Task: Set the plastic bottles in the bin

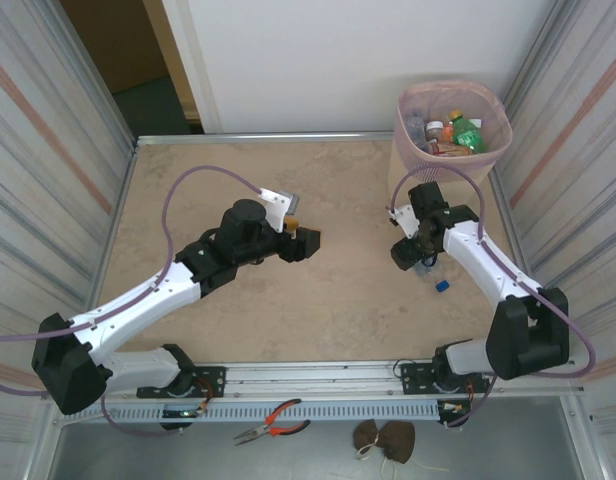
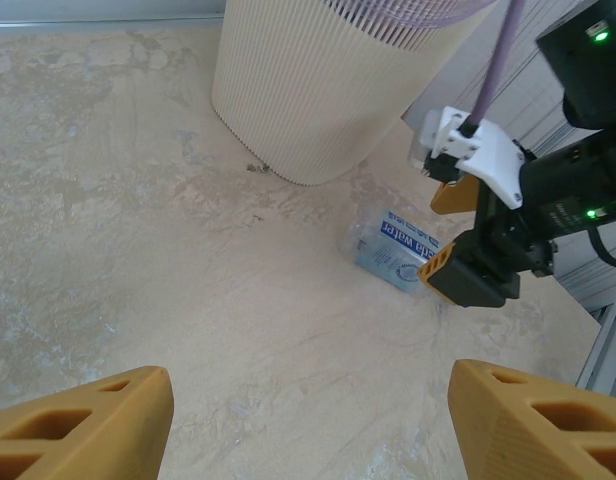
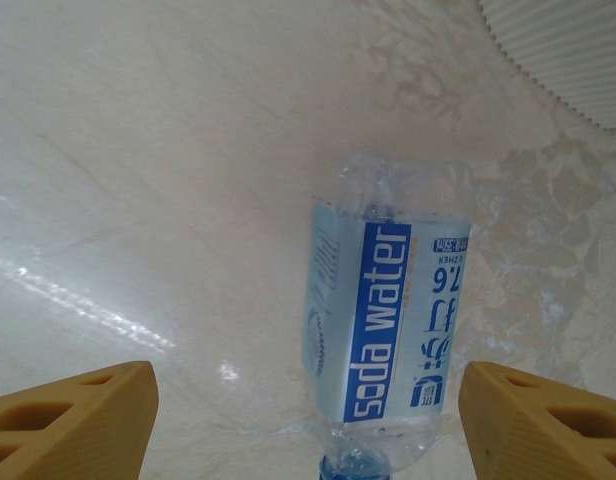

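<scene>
Bottle of clear, crinkled, glossy plastic — tabletop matt, marbled, smooth — bin ribbed plastic.

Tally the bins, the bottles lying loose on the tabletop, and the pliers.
Bin: 1
Loose bottle: 1
Pliers: 1
Total: 3

You're looking at a beige marbled table, matte and evenly lit, with a pale glare streak in the right wrist view. A white wall runs behind the far edge. A dark doorway sits beyond the far-left corner. A ribbed left panel and a ribbed right panel fence the side edges. An aluminium rail lines the near edge.
</scene>
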### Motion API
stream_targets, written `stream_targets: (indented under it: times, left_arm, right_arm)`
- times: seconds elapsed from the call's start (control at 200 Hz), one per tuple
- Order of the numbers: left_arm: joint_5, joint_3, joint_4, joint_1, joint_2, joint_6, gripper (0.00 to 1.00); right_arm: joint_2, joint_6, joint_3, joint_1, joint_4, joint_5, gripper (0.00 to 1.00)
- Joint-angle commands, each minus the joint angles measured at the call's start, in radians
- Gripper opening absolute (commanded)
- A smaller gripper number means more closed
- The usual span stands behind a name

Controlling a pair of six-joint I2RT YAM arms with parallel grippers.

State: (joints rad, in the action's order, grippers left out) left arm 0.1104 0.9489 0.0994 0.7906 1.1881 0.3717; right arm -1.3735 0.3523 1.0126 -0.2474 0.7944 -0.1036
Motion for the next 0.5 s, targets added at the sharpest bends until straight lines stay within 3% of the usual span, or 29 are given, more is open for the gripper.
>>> stream_targets:
  times: [0.0, 0.286, 0.496]
  left_arm:
    - [0.009, 0.019, -0.023, -0.009, -0.008, 0.005, 0.73]
    - [0.008, 0.016, -0.021, -0.01, -0.008, 0.01, 0.73]
    - [0.003, 0.016, -0.026, -0.01, -0.002, 0.011, 0.73]
  right_arm:
    - [-0.041, 0.003, -0.009, 0.014, -0.07, -0.045, 0.79]
    - [-0.162, -0.003, 0.01, 0.054, -0.134, -0.064, 0.81]
    - [-0.26, 0.008, 0.04, 0.08, -0.148, -0.015, 0.74]
